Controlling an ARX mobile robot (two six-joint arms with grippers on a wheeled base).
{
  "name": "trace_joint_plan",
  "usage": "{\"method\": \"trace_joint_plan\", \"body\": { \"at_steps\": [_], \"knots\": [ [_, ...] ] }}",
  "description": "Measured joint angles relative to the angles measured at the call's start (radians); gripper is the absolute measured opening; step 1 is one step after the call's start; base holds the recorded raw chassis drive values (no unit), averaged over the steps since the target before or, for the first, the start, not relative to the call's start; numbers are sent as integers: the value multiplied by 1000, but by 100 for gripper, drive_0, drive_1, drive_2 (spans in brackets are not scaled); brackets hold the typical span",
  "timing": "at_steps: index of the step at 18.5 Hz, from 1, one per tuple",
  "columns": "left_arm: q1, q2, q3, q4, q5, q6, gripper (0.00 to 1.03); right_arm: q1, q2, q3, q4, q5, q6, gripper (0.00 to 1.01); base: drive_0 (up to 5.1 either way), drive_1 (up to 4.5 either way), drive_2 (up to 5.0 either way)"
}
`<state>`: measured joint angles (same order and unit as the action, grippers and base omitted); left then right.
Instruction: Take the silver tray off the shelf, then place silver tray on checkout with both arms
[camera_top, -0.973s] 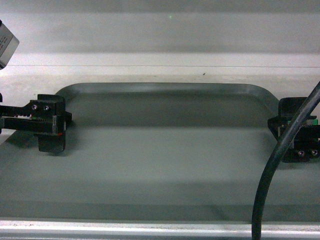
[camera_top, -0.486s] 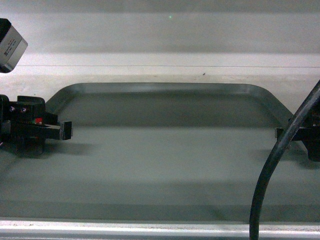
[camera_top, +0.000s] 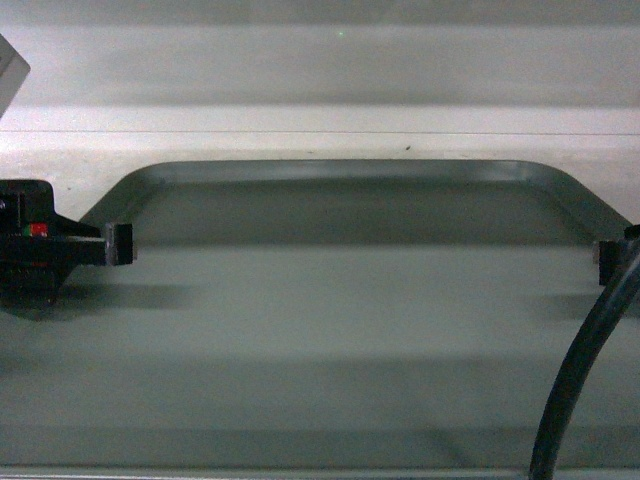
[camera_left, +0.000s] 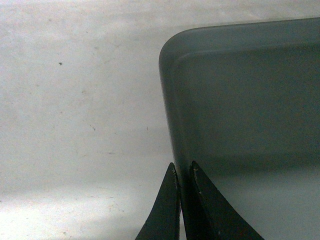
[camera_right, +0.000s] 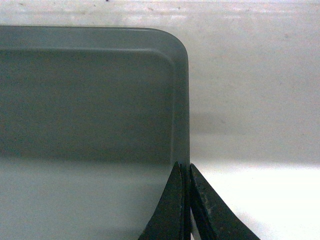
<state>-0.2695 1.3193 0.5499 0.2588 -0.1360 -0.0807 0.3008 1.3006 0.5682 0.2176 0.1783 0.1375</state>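
Observation:
The silver tray (camera_top: 340, 300) fills most of the head view, lying flat over the white shelf (camera_top: 300, 145). My left gripper (camera_top: 120, 243), the one with a red mark, is at the tray's left rim. In the left wrist view this gripper (camera_left: 182, 167) is shut on the tray (camera_left: 250, 100), one finger on each side of the rim. My right gripper (camera_top: 605, 262) shows only partly at the right rim. The right wrist view has it (camera_right: 183, 167) shut on the tray's (camera_right: 85, 100) right rim the same way. The checkout is out of view.
White shelf board lies beside the tray on both sides (camera_left: 75, 100) (camera_right: 250, 75), and a white back wall rises behind it. A thick black cable (camera_top: 580, 390) crosses the lower right of the head view in front of the tray.
In the head view the tray has grown larger and wider. Both grippers have slid outward toward the frame edges. The shelf's bright front lip has dropped almost out of the bottom.

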Motion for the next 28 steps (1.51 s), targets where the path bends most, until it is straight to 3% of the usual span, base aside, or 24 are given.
{"method": "trace_joint_plan", "body": {
  "at_steps": [2,12,16,28],
  "knots": [
    [-13,-105,51,-103,-23,11,4,0,-80,47,-65,-4,0,2,0,0,0],
    [-43,-170,104,-198,-53,29,4,20,-158,82,-133,8,-3,2,0,0,0],
    [-45,-170,120,-268,-49,28,4,13,-158,93,-204,-11,-4,2,0,0,0],
    [-55,-170,125,-286,-49,27,4,-8,-159,104,-240,-25,-4,2,0,0,0]
  ]
}}
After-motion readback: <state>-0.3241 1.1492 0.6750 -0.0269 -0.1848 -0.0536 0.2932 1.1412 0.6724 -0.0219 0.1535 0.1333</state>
